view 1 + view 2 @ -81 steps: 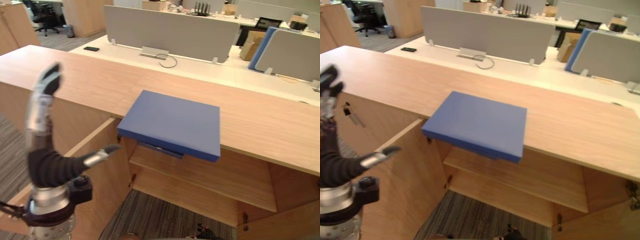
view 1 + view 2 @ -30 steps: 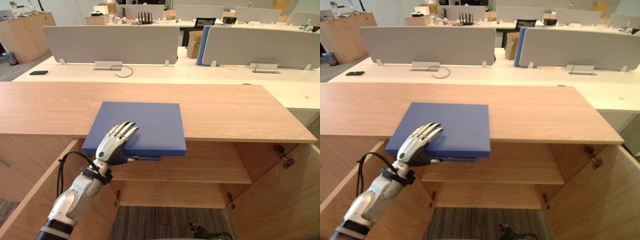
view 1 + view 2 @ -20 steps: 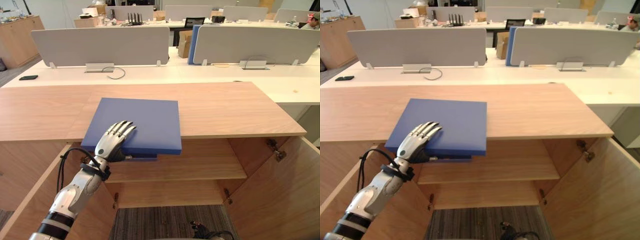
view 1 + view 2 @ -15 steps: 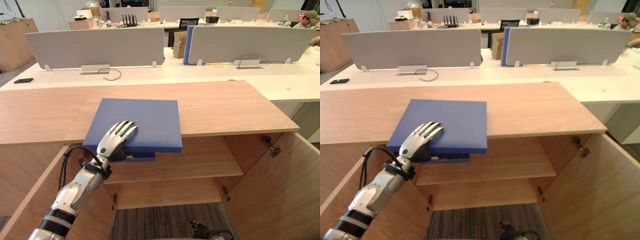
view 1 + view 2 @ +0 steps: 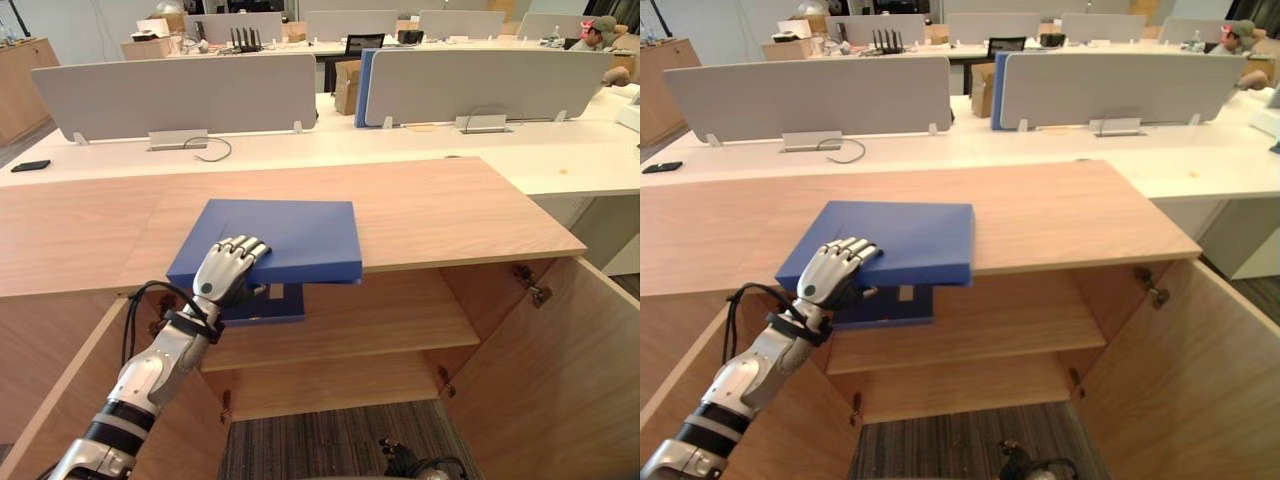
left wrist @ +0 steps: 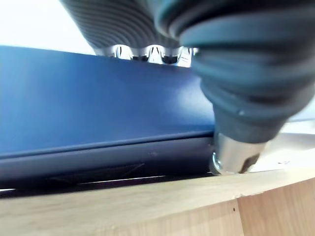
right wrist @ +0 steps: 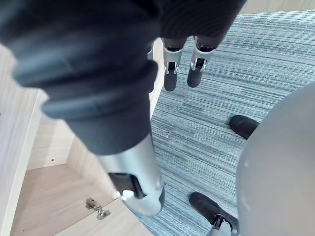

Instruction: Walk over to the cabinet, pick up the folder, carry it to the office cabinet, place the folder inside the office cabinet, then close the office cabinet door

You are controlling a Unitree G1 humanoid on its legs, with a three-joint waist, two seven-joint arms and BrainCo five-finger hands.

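folder (image 5: 290, 235) on cabinet top (image 5: 450, 205), overhanging front edge, left robot hand (image 5: 225, 272) at folder's near corner

The left robot hand (image 5: 832, 270) grips the blue folder (image 5: 908, 236) at its near corner, overhanging the cabinet top (image 5: 1060, 215).

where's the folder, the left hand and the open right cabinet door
folder (image 5: 300, 232): left eye view, middle of its blue cover
left hand (image 5: 222, 272): left eye view, back of the hand
right cabinet door (image 5: 560, 380): left eye view, its inner wooden face
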